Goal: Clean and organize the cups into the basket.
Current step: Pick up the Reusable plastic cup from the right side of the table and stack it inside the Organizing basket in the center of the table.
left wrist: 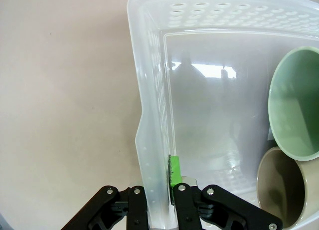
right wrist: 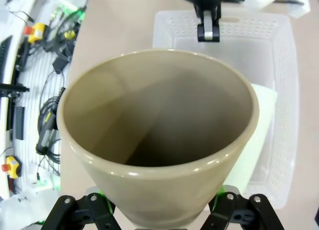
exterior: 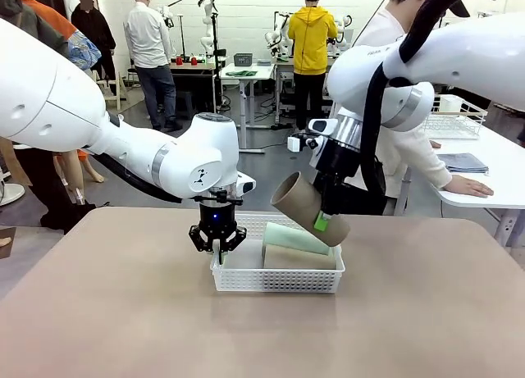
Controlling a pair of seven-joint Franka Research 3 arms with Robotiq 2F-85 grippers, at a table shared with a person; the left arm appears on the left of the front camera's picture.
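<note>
The left claw (exterior: 217,245) is pressed together on the left wall of the white basket (exterior: 246,278), which rests on the tabletop (exterior: 115,312) near its middle. The right claw (exterior: 321,222) pinches a tan cup (exterior: 305,206), held tilted above the basket's right half with its mouth facing left. Inside the basket, a mint cup (exterior: 297,239) and another tan cup (exterior: 299,258) lie on their sides at the right
</note>
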